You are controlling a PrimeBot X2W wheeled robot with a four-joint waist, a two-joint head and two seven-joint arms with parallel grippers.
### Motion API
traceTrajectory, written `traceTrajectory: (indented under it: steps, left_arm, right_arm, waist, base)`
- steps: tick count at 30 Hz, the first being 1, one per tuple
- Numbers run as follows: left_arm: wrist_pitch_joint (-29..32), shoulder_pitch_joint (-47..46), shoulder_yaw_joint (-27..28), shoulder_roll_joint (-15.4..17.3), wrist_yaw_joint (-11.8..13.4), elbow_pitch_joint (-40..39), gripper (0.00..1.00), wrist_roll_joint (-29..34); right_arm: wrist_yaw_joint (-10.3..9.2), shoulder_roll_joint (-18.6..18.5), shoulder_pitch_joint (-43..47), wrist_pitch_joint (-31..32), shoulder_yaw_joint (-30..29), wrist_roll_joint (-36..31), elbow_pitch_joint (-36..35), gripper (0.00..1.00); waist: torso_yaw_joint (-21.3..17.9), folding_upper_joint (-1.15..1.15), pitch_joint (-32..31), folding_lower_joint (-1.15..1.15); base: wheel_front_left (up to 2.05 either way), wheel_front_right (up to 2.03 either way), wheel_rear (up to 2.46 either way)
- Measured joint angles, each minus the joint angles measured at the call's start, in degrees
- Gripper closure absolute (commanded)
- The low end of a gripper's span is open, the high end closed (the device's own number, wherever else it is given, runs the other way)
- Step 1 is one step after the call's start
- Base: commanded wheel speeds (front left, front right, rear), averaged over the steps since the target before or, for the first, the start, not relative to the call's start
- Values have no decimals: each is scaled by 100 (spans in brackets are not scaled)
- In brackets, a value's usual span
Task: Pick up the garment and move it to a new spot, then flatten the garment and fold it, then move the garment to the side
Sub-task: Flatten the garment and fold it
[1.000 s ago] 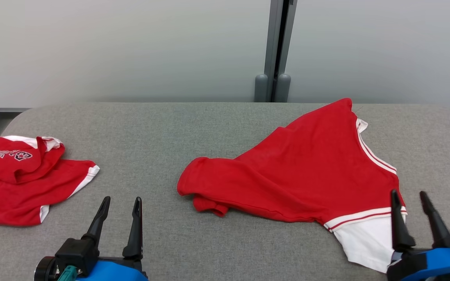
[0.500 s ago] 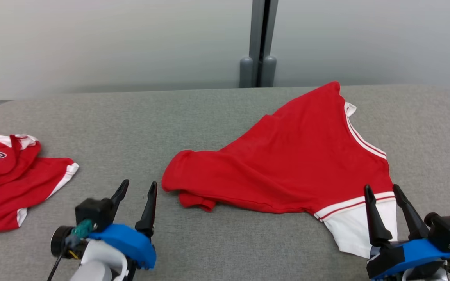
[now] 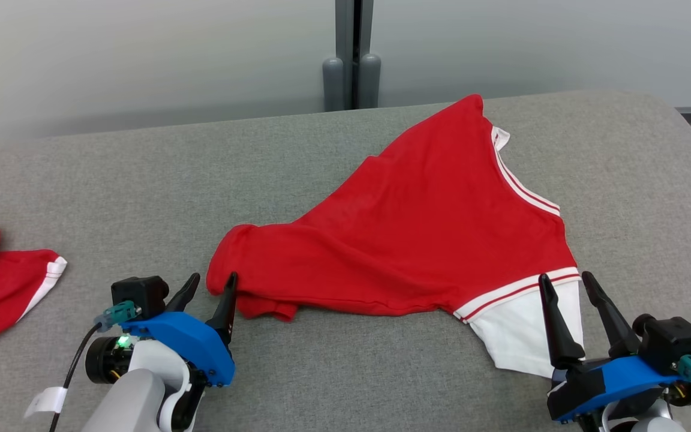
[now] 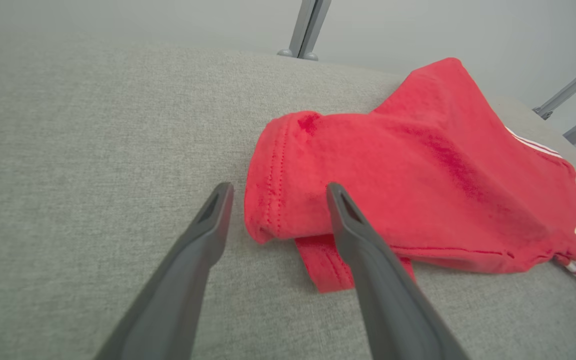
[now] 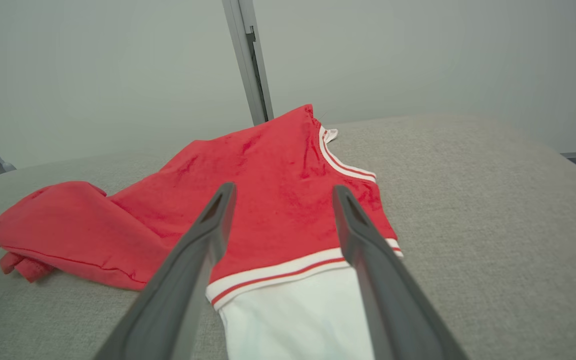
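On grey table [image 3: 201,168], red garment [image 3: 429,240] lies rumpled centre-right, not flattened or folded; L gripper [image 3: 213,277] by its hem corner, R gripper [image 3: 564,276] over white sleeve [image 3: 519,336], both jaws open, nothing gripped.

Bright, even, soft light; faint shadows; wrist views bend at edges.

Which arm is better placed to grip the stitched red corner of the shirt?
Left. The open left gripper straddles that stitched corner of the red shirt; the open right gripper stands at the white part, the other end.
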Motion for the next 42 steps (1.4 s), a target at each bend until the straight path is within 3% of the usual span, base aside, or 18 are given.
traceTrajectory:
  steps: [13,14,15,16,22,30,38,42]
  left_arm:
    - [645,-358,-189,-75,-89,397,0,-1152]
    - [677,-366,-235,-59,-89,366,20,-1224]
    - [684,-385,-302,-23,-89,342,67,-1257]
    - [710,-413,-378,16,-89,315,100,-1310]
    - [520,-430,-721,78,-89,11,100,-1614]
    - [56,-27,-883,412,-67,-832,100,-1573]
    - [508,1060,-1001,895,552,-2657,100,-1578]
    - [616,1269,-1022,1020,842,-2954,100,-1501]
  right_arm:
    - [0,1,-40,34,-2,-16,-57,0]
    - [0,1,-40,35,-5,-18,-64,0]
    - [1,1,-41,36,-8,-19,-75,0]
    - [0,1,-43,46,-13,-22,-83,0]
    - [0,-1,-43,49,-132,-43,-113,0]
    - [1,1,-13,43,-179,-20,-119,0]
    - [0,2,103,42,-200,5,-112,0]
    - [0,1,104,42,-168,40,-112,0]
  waist:
    - [-150,0,172,-1]
    - [-155,0,183,0]
    - [-159,0,194,0]
    - [-160,0,204,0]
    - [-33,0,211,0]
    - [370,0,29,-1]
    - [790,0,-158,-2]
    - [883,0,-158,-2]
  base:
    - [0,0,0]
    - [0,0,0]
    - [0,0,0]
    - [0,0,0]
    - [0,0,0]
    - [0,0,0]
    - [0,0,0]
    - [0,0,0]
